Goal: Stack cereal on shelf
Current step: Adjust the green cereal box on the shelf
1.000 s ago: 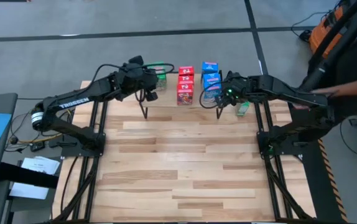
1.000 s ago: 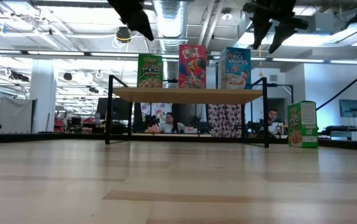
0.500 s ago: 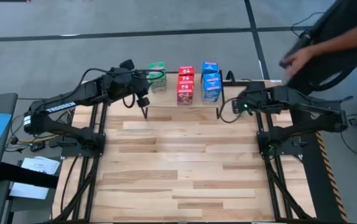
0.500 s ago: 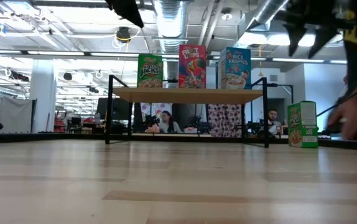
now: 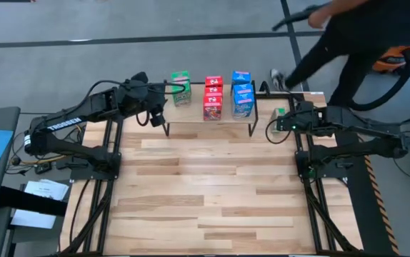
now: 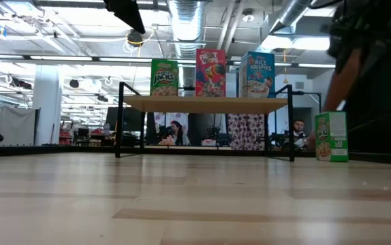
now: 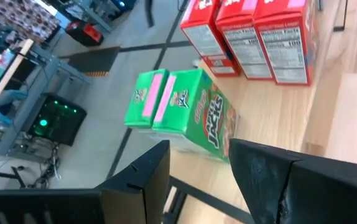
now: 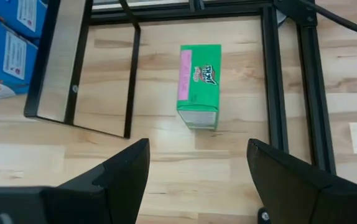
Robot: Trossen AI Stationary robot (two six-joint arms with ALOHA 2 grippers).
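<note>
Left gripper [image 5: 150, 114], fingers apart and empty, hovers left of the shelf [image 5: 208, 123]. On the shelf stand green [image 5: 181, 88], red [image 5: 213, 97] and blue cereal boxes [image 5: 241, 93]. One green box [image 8: 199, 86] stands on the tabletop right of the shelf, below the right gripper [image 8: 197, 180], fingers apart.

The shelf [image 6: 206, 103] is showing a light wooden top on thin black legs. On it, a green Apple Jacks box [image 6: 164, 77] with a red-and-white logo is standing beside a red Froot Loops box [image 6: 211, 72] with multicoloured lettering and a blue Rice Krispies box [image 6: 257, 74] with white lettering. The lone green cereal box [image 8: 199, 86] is carrying a pink strip along its top. The worktop [image 5: 212, 193] is showing pale and honey-toned wooden slats. Both arms are appearing black, the left one bearing white lettering. The floor [image 5: 83, 43] is looking grey with dark lines.
</note>
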